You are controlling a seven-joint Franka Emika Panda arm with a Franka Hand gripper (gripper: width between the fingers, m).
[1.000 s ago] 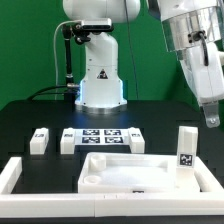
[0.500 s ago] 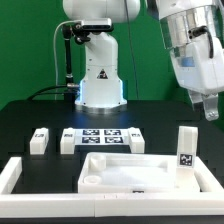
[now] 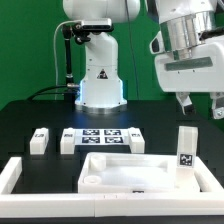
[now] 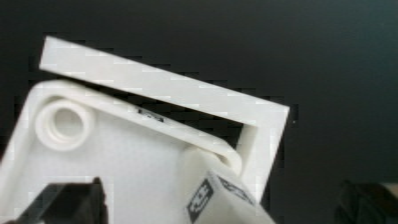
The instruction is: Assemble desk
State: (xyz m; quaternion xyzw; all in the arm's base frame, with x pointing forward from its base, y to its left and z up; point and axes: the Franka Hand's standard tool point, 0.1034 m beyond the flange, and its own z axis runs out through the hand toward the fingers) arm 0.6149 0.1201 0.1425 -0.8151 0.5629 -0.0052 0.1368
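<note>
Overall, one desk top (image 3: 115,157) was counted, lying flat on the black surface (image 3: 30,115) inside the one white border frame (image 3: 12,178), toward the front. Four legs were counted. Three lay in a row behind the desk top: two (image 3: 40,140) (image 3: 68,140) on the exterior view's left of the one marker board (image 3: 100,135), and one (image 3: 133,138) at that board's other end. The fourth, an upright leg (image 3: 186,148), stood at the desk top's near corner on the exterior view's right; whether it touched the rim could not be told.

One end effector (image 3: 202,106) hung well above that corner, its fingers apart and nothing between them.

Only the exterior view showed the three lying legs, the marker board and the robot base (image 3: 100,80). The wrist view showed one round socket (image 4: 68,122) in the desk top's corner and the border frame's corner just outside it; its tagged leg was blurred.
</note>
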